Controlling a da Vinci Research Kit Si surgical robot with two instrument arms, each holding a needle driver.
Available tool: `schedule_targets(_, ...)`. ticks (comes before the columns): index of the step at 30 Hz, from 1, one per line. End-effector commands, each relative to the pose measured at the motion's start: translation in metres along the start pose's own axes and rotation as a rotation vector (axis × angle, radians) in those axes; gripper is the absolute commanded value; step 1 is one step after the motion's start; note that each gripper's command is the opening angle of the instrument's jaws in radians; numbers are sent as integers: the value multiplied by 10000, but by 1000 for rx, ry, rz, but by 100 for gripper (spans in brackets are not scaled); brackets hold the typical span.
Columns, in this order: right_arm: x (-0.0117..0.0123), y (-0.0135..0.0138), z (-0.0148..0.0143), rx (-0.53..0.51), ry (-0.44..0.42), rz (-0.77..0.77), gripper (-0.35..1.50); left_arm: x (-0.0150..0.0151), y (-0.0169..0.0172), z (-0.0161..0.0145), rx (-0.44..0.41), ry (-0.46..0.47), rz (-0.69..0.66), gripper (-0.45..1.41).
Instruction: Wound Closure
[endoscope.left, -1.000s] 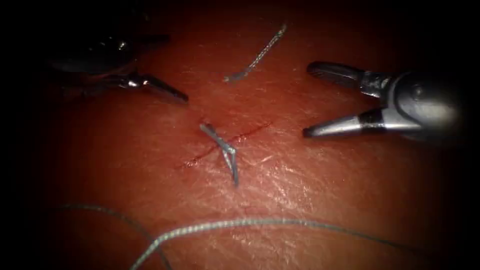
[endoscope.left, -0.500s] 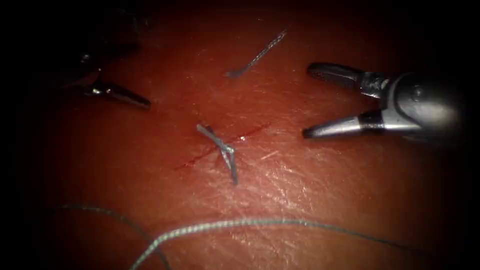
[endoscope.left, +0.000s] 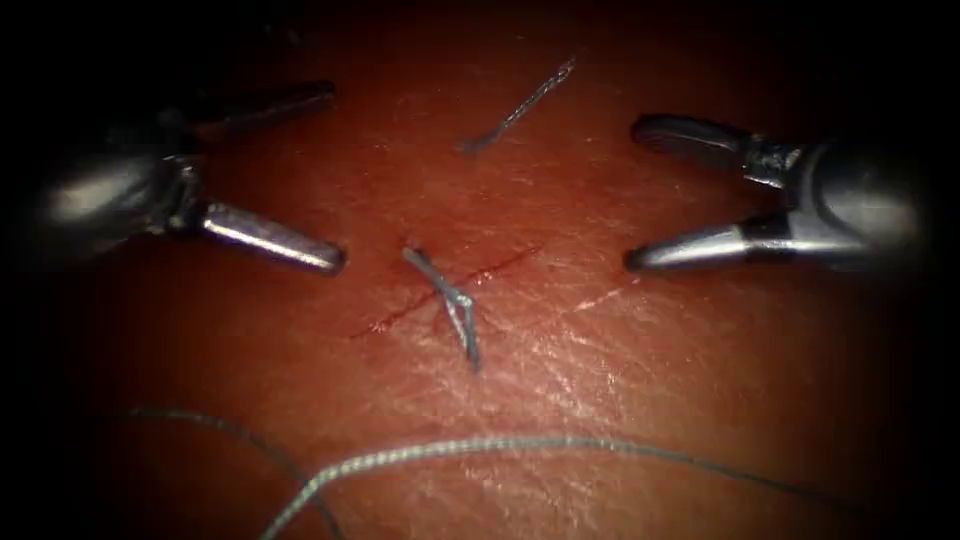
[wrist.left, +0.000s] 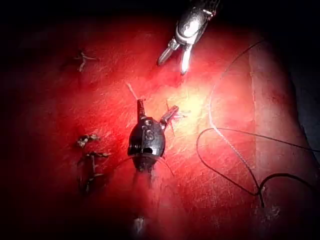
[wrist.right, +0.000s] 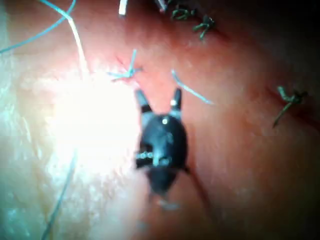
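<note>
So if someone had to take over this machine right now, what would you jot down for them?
Left tool: jaws open, holding nothing, left of the cut.
Right tool: jaws open, holding nothing, right of the cut.
Cut: one knotted stitch sits across it, its two short tails trimmed.
A cut end of thread lies loose on the tissue beyond the cut; a long thread lies across the tissue in front.
I can't make out the needle.
Left: the cut shows open on either side of the stitch.
</note>
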Motion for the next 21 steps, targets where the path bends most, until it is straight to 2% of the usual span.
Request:
schedule_targets(1, 2, -1, 2, 6, 0, -8, 143, -2, 5, 6, 0, 9, -1, 71)
schedule_targets(8, 18, -1, -15, 15, 13, -18, 142, 3, 21, 5, 15, 33, 2, 69)
schedule_targets(21, 14, -12, -28, 41, 11, -28, 142, -20, 6, 3, 36, 37, 19, 69)
